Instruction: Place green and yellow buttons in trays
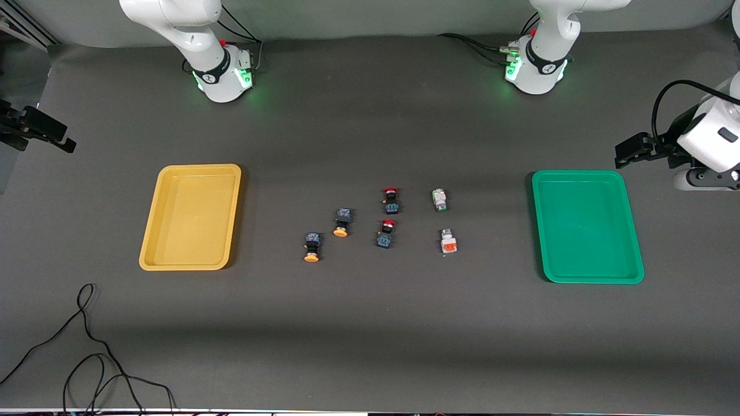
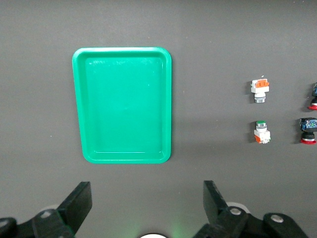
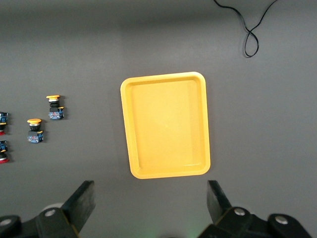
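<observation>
Loose black cable (image 1: 87,346) lies nearest the camera. Farther up, four buttons sit mid-table: two yellow-capped buttons (image 1: 312,247), a white orange-block button (image 1: 448,241) and a green-tipped button (image 1: 440,200), with two red-capped buttons (image 1: 386,233) between. Yellow tray (image 1: 191,216) and green tray (image 1: 587,225) flank them, holding nothing. Left gripper (image 2: 146,210) and right gripper (image 3: 148,208) wait, fingers spread, holding nothing, each raised at its own end of the table.

yellow tray (image 1: 191,217), green tray (image 1: 587,226), dk grey table (image 1: 370,323)

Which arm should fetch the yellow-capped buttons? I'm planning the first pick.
The right arm. Both yellow-capped buttons lie toward its end, beside the yellow tray; its open tool hangs near that tray. The left tool waits by the green tray.
</observation>
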`<act>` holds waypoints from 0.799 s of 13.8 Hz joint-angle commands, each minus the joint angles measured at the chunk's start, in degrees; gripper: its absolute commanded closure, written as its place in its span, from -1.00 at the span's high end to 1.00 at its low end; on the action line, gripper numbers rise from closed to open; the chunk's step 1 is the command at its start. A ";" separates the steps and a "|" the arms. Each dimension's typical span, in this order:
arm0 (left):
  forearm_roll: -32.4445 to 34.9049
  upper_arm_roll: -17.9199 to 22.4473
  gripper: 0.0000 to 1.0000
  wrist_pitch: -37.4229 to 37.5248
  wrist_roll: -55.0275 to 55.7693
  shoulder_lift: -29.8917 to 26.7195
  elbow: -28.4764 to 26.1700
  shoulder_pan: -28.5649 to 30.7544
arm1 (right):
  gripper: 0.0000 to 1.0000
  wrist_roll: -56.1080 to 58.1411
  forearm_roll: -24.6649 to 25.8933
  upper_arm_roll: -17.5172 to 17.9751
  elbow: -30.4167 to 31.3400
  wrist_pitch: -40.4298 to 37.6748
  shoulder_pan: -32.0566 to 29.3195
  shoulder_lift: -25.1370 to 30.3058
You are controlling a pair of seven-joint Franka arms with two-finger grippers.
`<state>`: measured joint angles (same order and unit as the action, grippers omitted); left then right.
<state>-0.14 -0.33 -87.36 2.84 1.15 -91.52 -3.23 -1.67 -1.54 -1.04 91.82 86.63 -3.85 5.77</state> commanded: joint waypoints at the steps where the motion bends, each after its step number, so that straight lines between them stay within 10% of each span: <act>1: 0.41 0.59 1.00 0.96 -0.82 -0.36 0.64 -0.64 | 1.00 -0.16 -1.18 -0.72 -0.43 -1.02 0.16 0.28; 11: 0.41 0.42 1.00 0.87 0.33 -0.18 0.47 -1.08 | 1.00 1.76 -0.92 -0.81 -2.09 -1.11 0.25 -2.43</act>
<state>-0.14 -0.35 -87.35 2.87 1.19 -91.50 -3.49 -0.68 -1.55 -1.70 91.40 86.34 -3.73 4.56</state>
